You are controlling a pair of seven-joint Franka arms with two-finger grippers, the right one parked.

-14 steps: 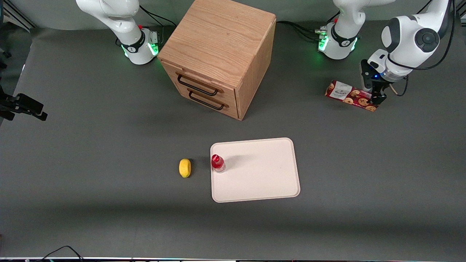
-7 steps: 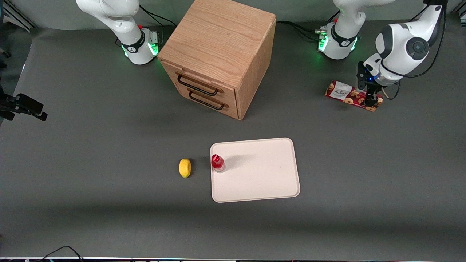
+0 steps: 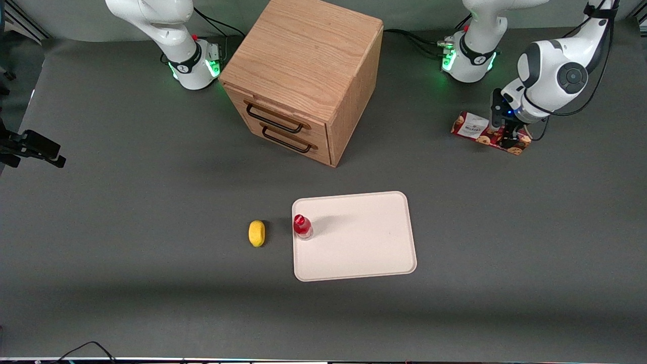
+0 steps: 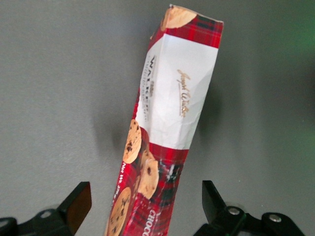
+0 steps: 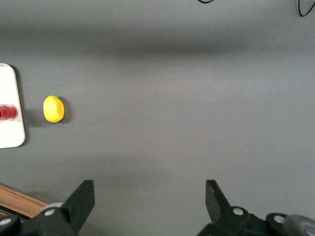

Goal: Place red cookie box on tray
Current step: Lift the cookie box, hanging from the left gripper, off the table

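While the long, slim dark-red cookie box (image 3: 491, 134) lies flat on the grey matte tabletop (image 3: 505, 227) toward the working arm's end, the black two-finger gripper (image 3: 508, 137) sits low over the box's plain end, at about three o'clock along its length from the white label patch. From the wrist camera, the fingers (image 4: 76, 204) stand spread wide, one on each long side of the cookie box (image 4: 165, 132), with clear gaps showing and no contact.

Down at seven o'clock from the box, well apart and nearer the front camera, waits the flat beige-cream rectangular tray (image 3: 364, 242) with rounded corners. A small red-capped bottle (image 3: 302, 226) stands upright on the tray's edge nearest the parked arm, and a yellow lemon-shaped object (image 3: 257, 233) lies on the table just beside it at nine o'clock.

A light oak cabinet with two black-handled drawers (image 3: 306, 76) stands at nine o'clock from the box, both drawers shut. Open grey surface runs between box and tray. Black cables trail at the table's edges.
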